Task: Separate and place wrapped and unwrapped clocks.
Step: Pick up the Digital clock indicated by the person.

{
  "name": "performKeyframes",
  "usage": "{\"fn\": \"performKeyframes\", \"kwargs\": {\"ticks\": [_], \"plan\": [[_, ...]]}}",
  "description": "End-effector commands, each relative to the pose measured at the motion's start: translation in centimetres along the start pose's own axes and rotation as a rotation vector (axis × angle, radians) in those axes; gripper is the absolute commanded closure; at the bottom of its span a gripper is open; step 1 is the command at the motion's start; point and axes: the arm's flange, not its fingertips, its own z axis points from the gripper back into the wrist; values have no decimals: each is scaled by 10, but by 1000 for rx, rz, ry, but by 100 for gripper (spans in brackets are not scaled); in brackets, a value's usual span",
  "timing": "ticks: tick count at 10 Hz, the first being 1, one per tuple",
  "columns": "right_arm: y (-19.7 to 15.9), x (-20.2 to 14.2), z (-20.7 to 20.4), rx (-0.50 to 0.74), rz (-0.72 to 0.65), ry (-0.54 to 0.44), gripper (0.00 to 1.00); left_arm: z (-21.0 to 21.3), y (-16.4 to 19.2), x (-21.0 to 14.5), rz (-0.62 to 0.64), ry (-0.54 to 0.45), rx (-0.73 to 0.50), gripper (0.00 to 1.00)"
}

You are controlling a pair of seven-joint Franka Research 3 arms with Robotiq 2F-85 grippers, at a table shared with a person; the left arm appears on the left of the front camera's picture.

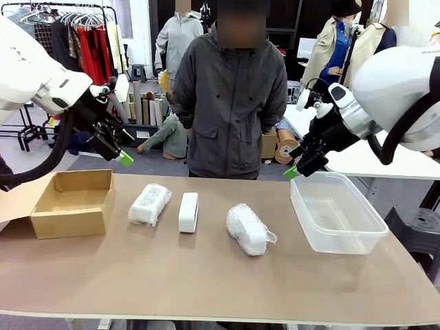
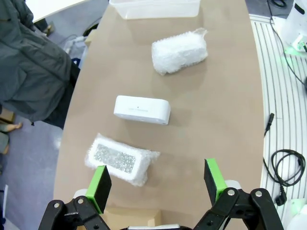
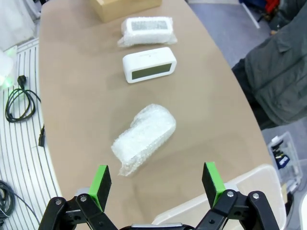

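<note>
Facing three pieces in a row on the table point(image 1: 206, 282): left bundle point(image 1: 150, 203), bare clock point(image 1: 188, 212), right bundle point(image 1: 246, 229), each apart from the next, none yet in box point(image 1: 69, 223) or tub point(image 1: 344, 237).

Left bundle: lies just right of the box, long axis running away toward the person point(image 1: 230, 103). Bare clock: stands on edge between the bundles, long axis the same way. Right bundle: lies slanted, far end toward the clock, near end toward the tub, clear of the tub wall.

Left claw point(image 1: 118, 152): hangs wide open and empty above the box's far right corner, with the left bundle below and a little to its right, nearest of the three. Seen from that wrist, lies just ahead of one pad point(image 2: 100, 184), long axis nearly along the line between the pads. Probably calls for a wrist turn, to pinch across the narrow width.

Right claw point(image 1: 299, 168): likewise wide and empty, above the tub's far left corner. Right bundle down and to its left, nearer the robot, lying diagonal to the fingers from that wrist.

Bare clock: somewhat nearer the left claw.
</note>
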Motion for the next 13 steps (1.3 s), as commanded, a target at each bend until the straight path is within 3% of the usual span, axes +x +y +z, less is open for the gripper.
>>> {"fn": "performKeyframes", "kwargs": {"ticks": [1, 4, 9, 13], "plan": [[0, 0, 2, 8, -15, -9, 0, 2, 1, -1, 4, -8, -8, 0], [0, -1, 0, -1, -1, 2, 0, 0, 0, 0, 0, 1, 0, 0], [-72, -12, 3, 83, 10, -214, 0, 14, 43, -21, -49, -156, -108, 0], [-101, -20, 7, 128, 104, -247, 0, 28, 78, -52, -32, -254, -130, 0]]}}
